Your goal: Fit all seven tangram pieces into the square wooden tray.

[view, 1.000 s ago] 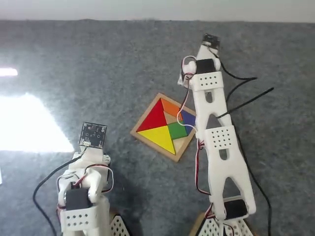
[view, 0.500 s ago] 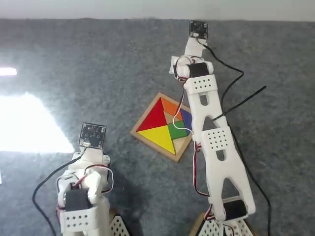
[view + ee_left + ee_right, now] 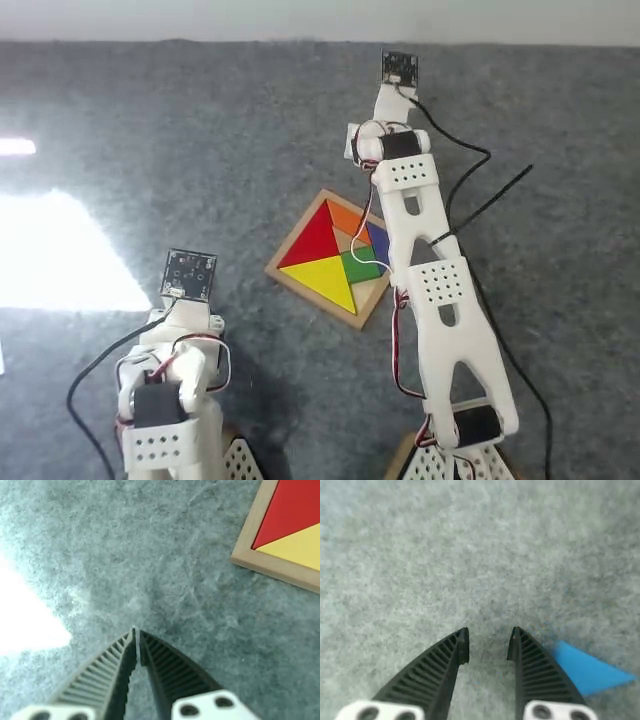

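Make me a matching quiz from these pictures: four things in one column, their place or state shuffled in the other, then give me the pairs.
Column one:
1. left gripper
2. right gripper
3. red triangle
4. light blue triangle

Column two:
A. lying loose on the grey mat
B. open
C. shut
D. seated in the wooden tray

Pairs: 1-C, 2-B, 3-D, 4-A.

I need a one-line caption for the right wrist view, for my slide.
Right gripper, fingers open, over the grey mat, a loose blue triangle piece lying beside one finger.
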